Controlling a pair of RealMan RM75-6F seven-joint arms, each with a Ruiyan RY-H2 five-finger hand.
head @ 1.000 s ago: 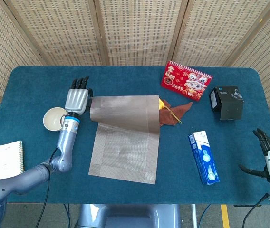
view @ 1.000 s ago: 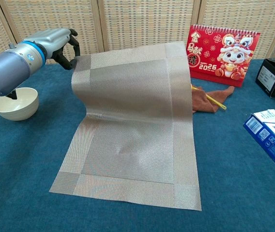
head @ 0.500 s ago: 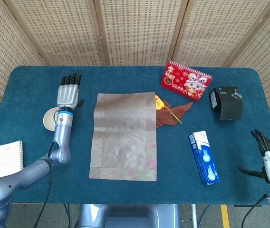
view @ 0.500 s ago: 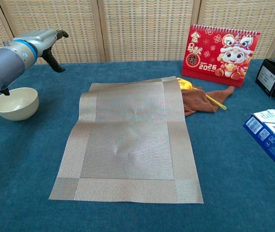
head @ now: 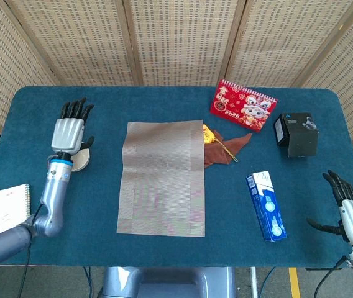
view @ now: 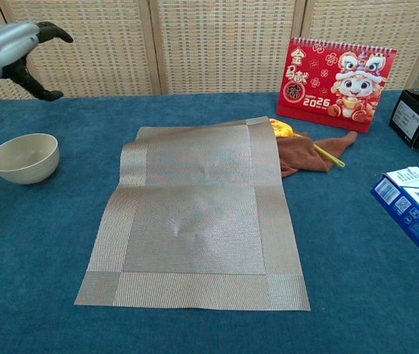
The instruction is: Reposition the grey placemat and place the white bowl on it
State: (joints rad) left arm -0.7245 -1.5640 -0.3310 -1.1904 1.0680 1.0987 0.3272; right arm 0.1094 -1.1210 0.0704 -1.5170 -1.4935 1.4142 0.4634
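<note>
The grey placemat lies flat in the middle of the blue table, its far right corner resting on a brown cloth. The white bowl stands upright to its left; in the head view only its rim shows beside my left hand. My left hand hovers above the bowl with its fingers spread, holding nothing. My right hand is at the table's near right corner, fingers apart and empty.
A brown cloth with a yellow item lies by the mat's far right corner. A red calendar, a black box, a blue carton and a notepad also sit on the table.
My left hand let go of the placemat's far left corner, and the raised mat dropped flat. The hand then moved left to above the bowl. The right hand barely shifted.
</note>
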